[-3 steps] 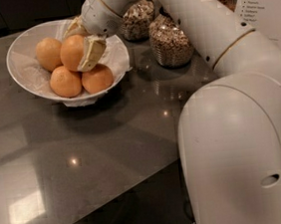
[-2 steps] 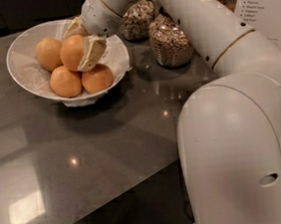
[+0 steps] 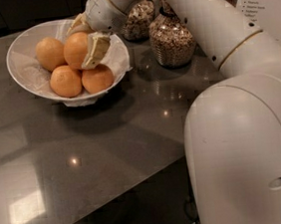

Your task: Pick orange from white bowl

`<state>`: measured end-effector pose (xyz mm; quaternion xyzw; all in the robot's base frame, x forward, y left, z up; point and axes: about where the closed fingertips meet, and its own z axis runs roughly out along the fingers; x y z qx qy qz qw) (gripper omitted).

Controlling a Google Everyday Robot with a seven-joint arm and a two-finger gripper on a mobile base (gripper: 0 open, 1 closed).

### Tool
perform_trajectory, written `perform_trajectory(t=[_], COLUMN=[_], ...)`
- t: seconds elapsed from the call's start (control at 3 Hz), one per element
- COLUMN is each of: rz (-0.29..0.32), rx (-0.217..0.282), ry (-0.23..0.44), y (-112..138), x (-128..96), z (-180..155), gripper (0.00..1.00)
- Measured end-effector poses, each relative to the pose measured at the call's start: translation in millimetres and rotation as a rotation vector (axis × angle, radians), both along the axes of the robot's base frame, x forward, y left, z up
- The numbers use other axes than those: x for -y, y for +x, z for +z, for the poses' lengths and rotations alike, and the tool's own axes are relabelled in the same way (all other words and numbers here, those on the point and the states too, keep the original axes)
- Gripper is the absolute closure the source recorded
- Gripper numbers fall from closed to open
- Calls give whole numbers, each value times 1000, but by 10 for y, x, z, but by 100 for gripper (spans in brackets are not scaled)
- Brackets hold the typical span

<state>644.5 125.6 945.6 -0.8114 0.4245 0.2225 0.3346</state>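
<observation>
We're seeing a plain white bowl (image 3: pixel 20 66) lined with crinkled white paper. The orange (image 3: pixel 75 49) is smooth orange-yellow, same as the three fruits (image 3: pixel 66 81) around it. The gripper (image 3: pixel 81 46) sits over the bowl's right side, its pale cream fingers (image 3: pixel 95 46) clamped on that orange. The table (image 3: pixel 85 155) is glossy dark grey-brown. The jars (image 3: pixel 172 43) show speckled brown-and-cream cereal, and the arm (image 3: pixel 234 49) is white with thin tan bands.

A dark grey, glossy surface (image 3: pixel 109 152) is seen, on which ceiling lights are mirrored as a pale patch (image 3: pixel 26 208) and small spots. Behind it a dark wall (image 3: pixel 19 11) is shown. The gripper (image 3: pixel 86 37) is held over its far left.
</observation>
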Motion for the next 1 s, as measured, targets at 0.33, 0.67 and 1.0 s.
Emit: perform_trajectory(t=[0.33,0.67,1.0], rz=[0,2,2], rx=[1,14,14], ry=[1,19,19], y=[11,17,28], x=[24,76,99], z=[-4,39,34], gripper=[100,100,100])
